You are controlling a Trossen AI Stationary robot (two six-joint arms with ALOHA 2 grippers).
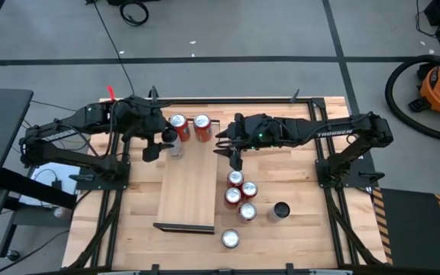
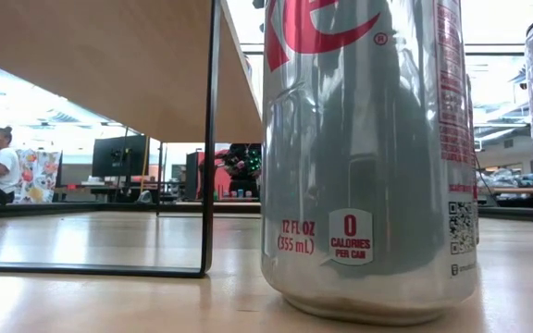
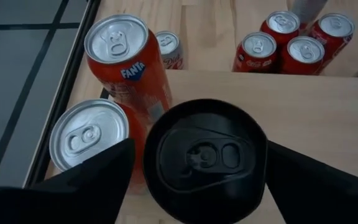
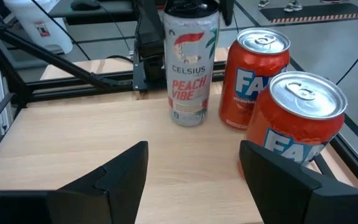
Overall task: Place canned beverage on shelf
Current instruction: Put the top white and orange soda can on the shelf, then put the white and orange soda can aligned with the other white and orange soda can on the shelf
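We see the left claw [image 1: 161,144] spread open around a black-topped Celsius can [image 1: 173,142] standing on the pale shelf [image 1: 189,187] beside two orange Fanta cans [image 1: 191,127], the right claw [image 1: 228,152] open and empty, above the planked worktop [image 1: 296,176], grey floor beyond.

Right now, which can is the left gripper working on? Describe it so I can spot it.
Find the shelf mid-table and go to its far end, where two orange Fanta cans stand. Beside them, between the left gripper's open fingers, stands the Celsius can: taller, slimmer, white with a black top, unlike its orange neighbours.
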